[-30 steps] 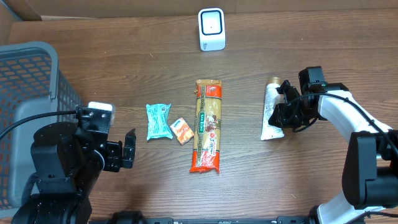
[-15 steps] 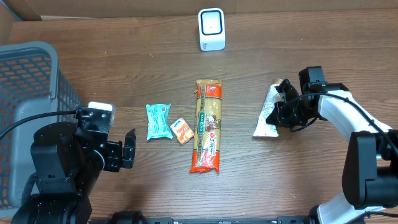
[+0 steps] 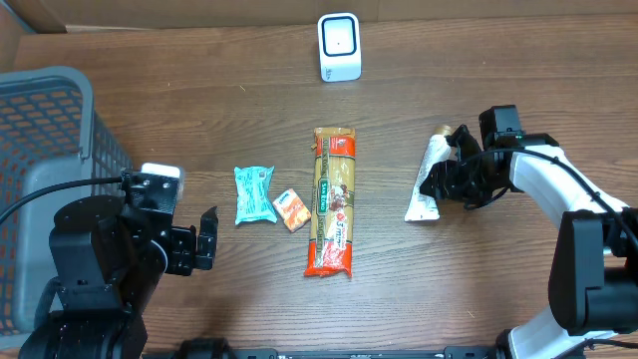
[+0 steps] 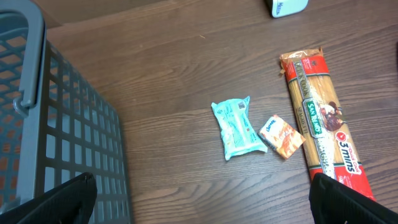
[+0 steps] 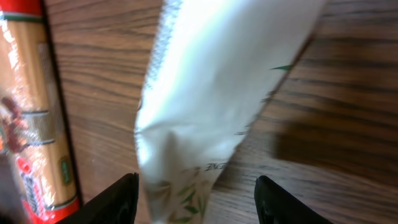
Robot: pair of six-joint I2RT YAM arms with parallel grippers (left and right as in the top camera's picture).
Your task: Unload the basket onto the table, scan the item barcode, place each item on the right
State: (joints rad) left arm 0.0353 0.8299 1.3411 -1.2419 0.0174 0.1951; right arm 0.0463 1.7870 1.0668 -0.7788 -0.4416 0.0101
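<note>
From above, a white tube point(image 3: 430, 179) lies tilted on the wooden table point(image 3: 199, 110) at the right, with the right gripper point(image 3: 444, 184) over its lower half. A spaghetti packet point(image 3: 331, 201) sits mid-table, a teal pouch point(image 3: 254, 193) and a small orange packet point(image 3: 292, 209) to its left, a white scanner point(image 3: 339, 46) at the far edge and a grey basket point(image 3: 50, 150) at the left. The left wrist view shows "3 mins" on the spaghetti packet; the left gripper point(image 3: 204, 239) is spread wide and holds nothing. The right wrist view shows the jaws parted astride the tube's crimped end, its faint print unreadable.
</note>
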